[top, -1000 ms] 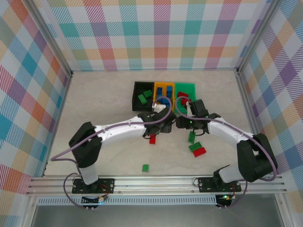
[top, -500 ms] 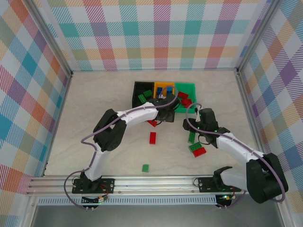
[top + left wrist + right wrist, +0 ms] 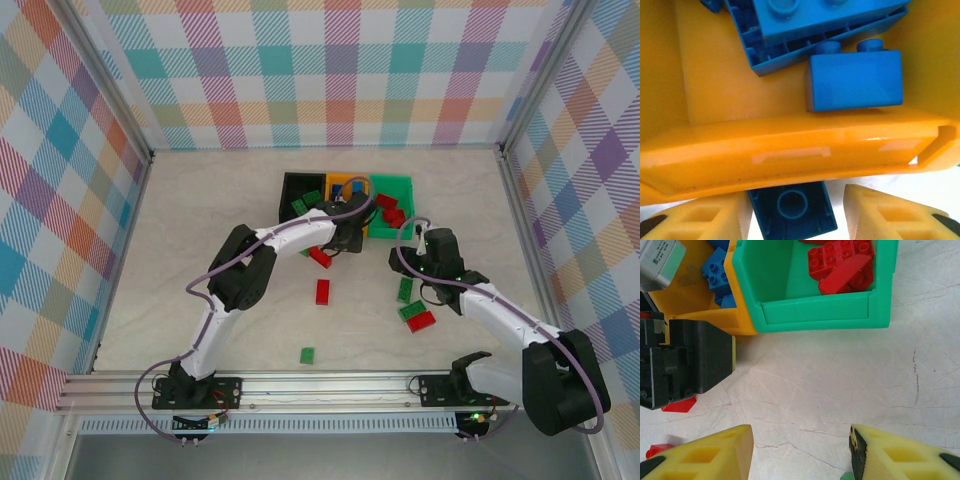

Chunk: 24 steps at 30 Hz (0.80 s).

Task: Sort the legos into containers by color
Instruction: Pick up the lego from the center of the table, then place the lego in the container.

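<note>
My left gripper (image 3: 797, 202) hovers at the near rim of the orange bin (image 3: 790, 150). Its jaws stand apart with a blue lego (image 3: 792, 212) between them, underside up. That lego rests against the left finger (image 3: 705, 220) and a gap separates it from the right finger (image 3: 890, 215). More blue legos (image 3: 855, 85) lie inside this bin. The right gripper (image 3: 801, 440) is open over bare table before the green bin (image 3: 815, 315), which holds red legos (image 3: 840, 265). The black bin (image 3: 290, 222) holds green legos (image 3: 300, 208).
Loose on the table lie two red legos (image 3: 320, 257) (image 3: 323, 291), a green one (image 3: 307, 354) near the front, another green one (image 3: 405, 289), and a green and red pair (image 3: 417, 316) under my right arm. The left wrist's black body (image 3: 685, 365) stands beside the orange bin.
My left arm swung from the table's middle to the orange bin, and its jaws narrowed. The right gripper drew back a little from the green bin's front.
</note>
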### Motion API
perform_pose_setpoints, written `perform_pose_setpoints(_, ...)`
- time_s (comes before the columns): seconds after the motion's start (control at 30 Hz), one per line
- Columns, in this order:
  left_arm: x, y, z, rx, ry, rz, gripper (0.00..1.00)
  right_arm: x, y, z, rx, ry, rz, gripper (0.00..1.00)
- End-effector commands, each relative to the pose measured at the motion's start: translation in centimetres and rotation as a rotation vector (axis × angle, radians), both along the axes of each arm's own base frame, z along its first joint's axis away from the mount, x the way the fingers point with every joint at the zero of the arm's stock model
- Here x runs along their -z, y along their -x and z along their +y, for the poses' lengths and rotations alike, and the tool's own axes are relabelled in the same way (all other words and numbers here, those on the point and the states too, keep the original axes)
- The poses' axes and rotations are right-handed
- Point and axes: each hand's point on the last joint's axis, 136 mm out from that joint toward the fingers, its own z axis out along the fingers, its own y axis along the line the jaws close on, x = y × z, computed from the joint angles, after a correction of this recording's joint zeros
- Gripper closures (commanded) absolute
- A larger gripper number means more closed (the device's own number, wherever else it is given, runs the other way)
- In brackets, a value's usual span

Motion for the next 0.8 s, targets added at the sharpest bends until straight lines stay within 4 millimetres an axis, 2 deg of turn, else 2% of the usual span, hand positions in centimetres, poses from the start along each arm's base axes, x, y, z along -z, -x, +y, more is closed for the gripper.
perform_pose_setpoints(0.0, 0.4, 0.2, -0.2, 0.013, 0.013, 0.021, 0.57, 0.1, -0.3, -0.3, 0.021, -0.007, -0.012, 0.46)
perform_pose_setpoints(0.17, -0.6, 0.7, 0.4, -0.001, 0.037, -0.002, 0.63, 0.1, -0.3, -0.2, 0.019, -0.009, -0.009, 0.46)
perform_pose_setpoints(0.4, -4.5, 2.9, 0.4, 0.010, 0.134, -0.031, 0.63, 0.0, -0.5, 0.0, 0.017, -0.019, -0.013, 0.46)
perform_pose_setpoints(0.5, -6.5, 3.0, 0.6, 0.006, 0.159, -0.067, 0.62, 0.1, -0.5, 0.2, 0.013, -0.027, -0.010, 0.46)
perform_pose_setpoints(0.63, -8.6, 1.2, 0.8, 0.009, 0.121, -0.109, 0.62, -0.1, -0.5, 0.3, 0.009, -0.036, -0.012, 0.46)
perform_pose_setpoints(0.77, -9.7, -1.5, 1.1, -0.003, 0.025, -0.151, 0.62, 0.0, -0.4, 0.2, 0.013, -0.033, -0.013, 0.46)
